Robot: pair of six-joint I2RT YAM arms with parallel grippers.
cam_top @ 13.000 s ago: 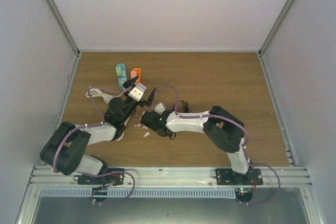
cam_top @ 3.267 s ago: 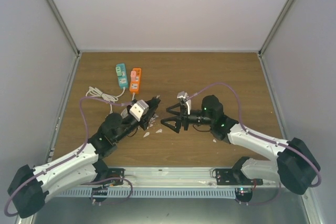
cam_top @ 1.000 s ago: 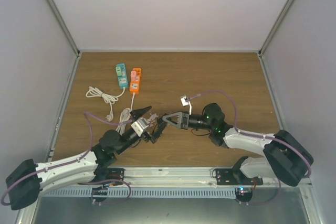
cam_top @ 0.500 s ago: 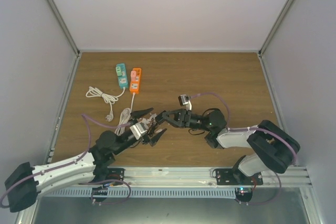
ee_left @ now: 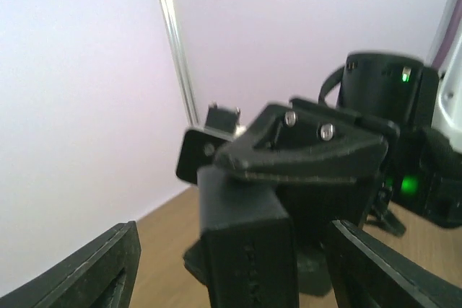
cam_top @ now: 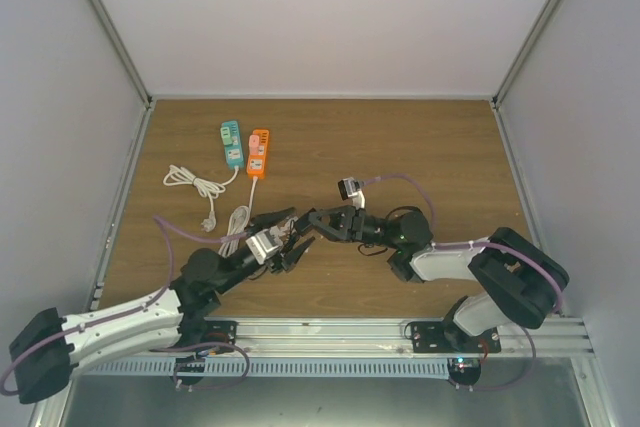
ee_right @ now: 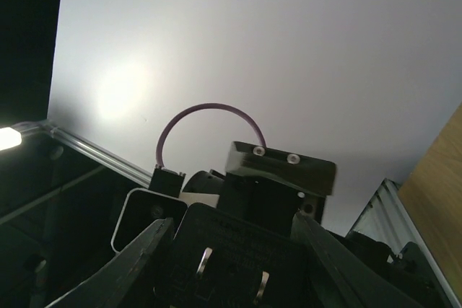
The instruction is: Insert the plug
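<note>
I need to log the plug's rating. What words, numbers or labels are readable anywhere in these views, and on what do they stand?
Nothing can be quoted; no text is legible.
Black plug: raised lettering on its side in the left wrist view, too blurred to read.
Its pronged face in the right wrist view: too dark to make out any print.
Teal power strip and orange power strip: any markings are too small to read.

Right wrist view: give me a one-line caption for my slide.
Right gripper clamps a black plug, its two metal prongs facing the camera.
</note>
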